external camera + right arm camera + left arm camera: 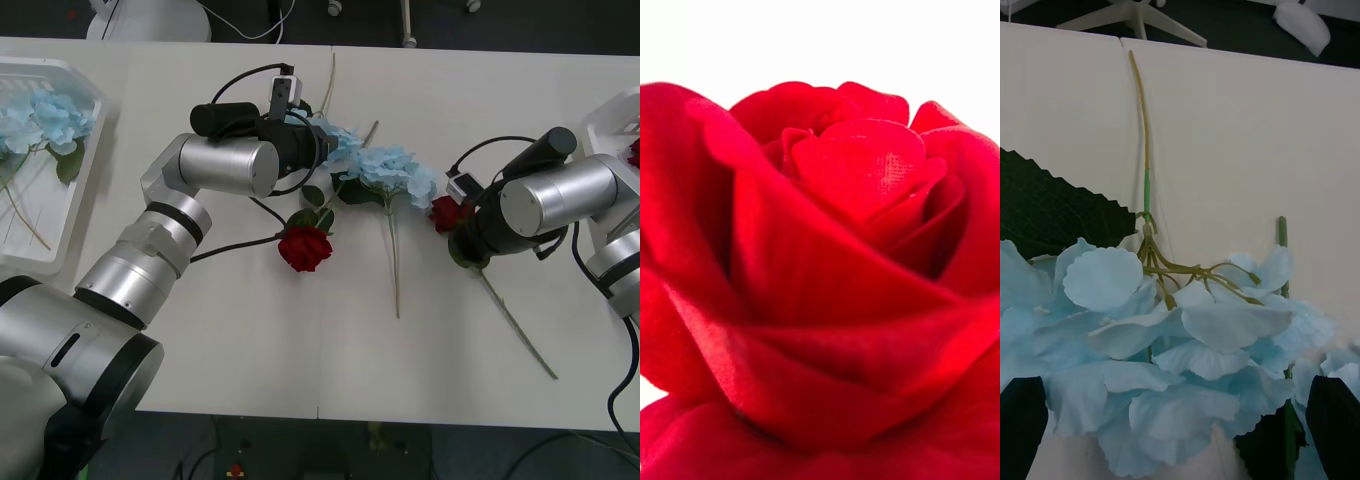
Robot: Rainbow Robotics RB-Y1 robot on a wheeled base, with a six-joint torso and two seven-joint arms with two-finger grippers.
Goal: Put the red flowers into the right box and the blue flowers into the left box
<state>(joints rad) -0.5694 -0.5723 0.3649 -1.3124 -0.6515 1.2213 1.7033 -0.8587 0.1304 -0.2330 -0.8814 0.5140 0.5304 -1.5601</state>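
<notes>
Red petals of a rose (835, 285), cloth weave showing, crowd your right wrist view; its head (447, 213) hides the right gripper (462, 215), so you cannot tell its jaws. Your left gripper (1180, 420) stands wide around a blue flower (1172, 352) mid-table. Another rose (305, 248) lies nearby. Left box (75, 160) holds blue flowers (40, 120); the right box (605, 125) is cut off.

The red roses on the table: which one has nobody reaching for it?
The red rose lying in the middle of the table. The other rose sits right at the right gripper.
</notes>
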